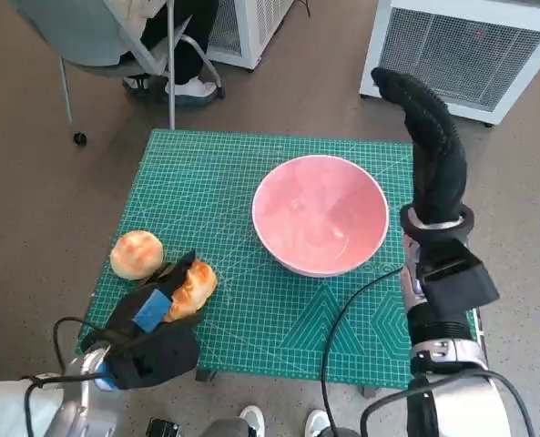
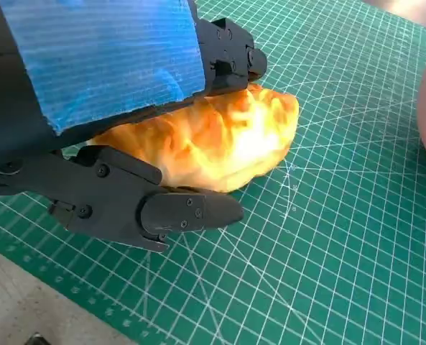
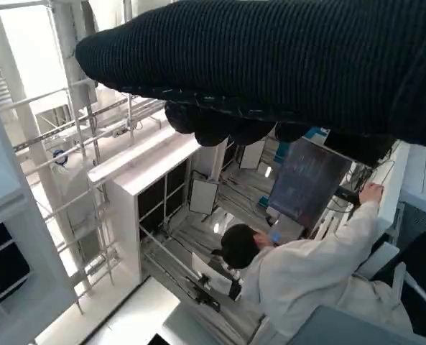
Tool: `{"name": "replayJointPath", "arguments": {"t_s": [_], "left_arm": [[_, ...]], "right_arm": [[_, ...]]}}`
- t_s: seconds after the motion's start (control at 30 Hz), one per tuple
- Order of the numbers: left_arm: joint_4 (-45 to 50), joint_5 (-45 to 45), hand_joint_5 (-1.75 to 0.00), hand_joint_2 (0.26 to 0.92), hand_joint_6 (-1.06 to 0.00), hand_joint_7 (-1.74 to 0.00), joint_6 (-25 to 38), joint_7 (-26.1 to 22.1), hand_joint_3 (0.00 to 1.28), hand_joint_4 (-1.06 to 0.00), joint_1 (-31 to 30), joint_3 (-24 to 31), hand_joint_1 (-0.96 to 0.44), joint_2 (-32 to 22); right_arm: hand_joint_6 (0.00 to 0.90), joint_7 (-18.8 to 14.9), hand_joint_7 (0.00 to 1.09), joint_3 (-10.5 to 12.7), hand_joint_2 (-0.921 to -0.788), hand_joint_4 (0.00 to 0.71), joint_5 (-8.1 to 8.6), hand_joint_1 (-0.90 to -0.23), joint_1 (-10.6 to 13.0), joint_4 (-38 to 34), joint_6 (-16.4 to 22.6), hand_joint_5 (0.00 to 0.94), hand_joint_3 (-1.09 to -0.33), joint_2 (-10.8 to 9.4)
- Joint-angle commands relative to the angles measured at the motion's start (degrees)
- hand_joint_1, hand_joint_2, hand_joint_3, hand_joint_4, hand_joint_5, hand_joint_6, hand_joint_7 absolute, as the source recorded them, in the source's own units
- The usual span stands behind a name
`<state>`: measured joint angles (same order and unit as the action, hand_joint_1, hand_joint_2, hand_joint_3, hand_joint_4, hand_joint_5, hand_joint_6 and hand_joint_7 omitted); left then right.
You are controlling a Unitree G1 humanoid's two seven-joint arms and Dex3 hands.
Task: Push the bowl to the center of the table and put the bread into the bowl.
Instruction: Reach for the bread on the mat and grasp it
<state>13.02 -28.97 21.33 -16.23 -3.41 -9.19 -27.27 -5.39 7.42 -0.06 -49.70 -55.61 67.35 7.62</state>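
Quickly, left to right: your round bun sits alone on the green cutting mat near the mat's left edge, nothing touching it. Just beside it on the right lies the bread, a golden, lumpy piece, flat on the mat. Your left hand is down on it from the near side, blue-taped back up, forearm rising from the lower left corner. In the left wrist view the bread sits between the black fingers over its top and the lower finger lying on the mat along its side; they are closed around it and the upper ones touch the crust. You can't tell if the lower one touches. The bread rests on the mat, not lifted.

Next, the pink bowl stands upright around the middle of the mat, a bit toward the right, and holds nothing. The bread is well apart from it, to its left.

Your right hand is raised above the mat's right edge, beside the bowl's right rim, pointing up and away, holding nothing. Whether its gloved fingers are spread or together, you can't tell. In the right wrist view the glove spans the top and a person in a pale top shows behind it.
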Motion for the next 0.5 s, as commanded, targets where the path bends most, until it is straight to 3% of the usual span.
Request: {"name": "replayJointPath", "arguments": {"t_s": [0.03,0.2,0.23,0.27,0.3,0.33,0.43,0.5], "left_arm": [[-4.87,0.07,-0.03,0.921,-0.46,-0.05,-0.98,1.40,0.16,-0.55,-0.23,-0.99,-0.16,1.08],[-8.52,0.63,-0.09,0.921,-0.65,-0.11,-4.64,4.32,0.14,-0.76,0.41,-0.27,-0.04,1.28],[-9.09,0.77,-0.09,0.921,-0.65,-0.11,-5.33,4.85,0.14,-0.76,0.50,-0.10,-0.04,1.31],[-9.80,0.91,-0.49,0.921,-0.57,-0.57,-6.16,5.55,0.16,-0.71,0.63,0.10,-0.03,1.38],[-10.34,1.01,-0.76,0.921,-0.52,-0.87,-6.82,6.06,0.18,-0.66,0.73,0.24,-0.02,1.43],[-10.90,1.24,-0.93,0.921,-0.48,-1.06,-7.64,6.63,0.18,-0.64,0.81,0.45,-0.01,1.53],[-11.70,2.21,-1.09,0.921,-0.47,-1.27,-9.76,7.73,0.17,-0.63,0.77,1.16,0.00,1.85],[-11.41,3.03,-1.13,0.921,-0.47,-1.31,-10.88,8.10,0.16,-0.64,0.45,1.65,0.00,2.12]], "right_arm": [[0.188,-0.06,0.38,-0.18,-0.921,0.390,0.53,-0.561,1.73,0.22,-0.14,0.004,-0.786,-0.38],[0.189,0.12,0.37,-0.25,-0.921,0.391,0.34,-0.564,2.10,0.63,0.03,0.004,-0.784,-0.41],[0.189,0.13,0.37,-0.25,-0.921,0.391,0.36,-0.564,2.16,0.71,0.06,0.004,-0.784,-0.41],[0.190,0.06,0.37,-0.25,-0.921,0.391,0.48,-0.566,2.24,0.77,0.11,0.004,-0.783,-0.43],[0.191,0.02,0.37,-0.25,-0.921,0.391,0.55,-0.568,2.31,0.82,0.14,0.003,-0.781,-0.45],[0.192,-0.06,0.37,-0.25,-0.921,0.391,0.65,-0.569,2.37,0.85,0.20,0.003,-0.780,-0.46],[0.193,-0.10,0.37,-0.24,-0.921,0.391,0.75,-0.575,2.55,0.85,0.41,0.003,-0.777,-0.49],[0.194,-0.16,0.37,-0.24,-0.921,0.392,0.84,-0.577,2.62,0.77,0.54,0.003,-0.776,-0.53]]}}
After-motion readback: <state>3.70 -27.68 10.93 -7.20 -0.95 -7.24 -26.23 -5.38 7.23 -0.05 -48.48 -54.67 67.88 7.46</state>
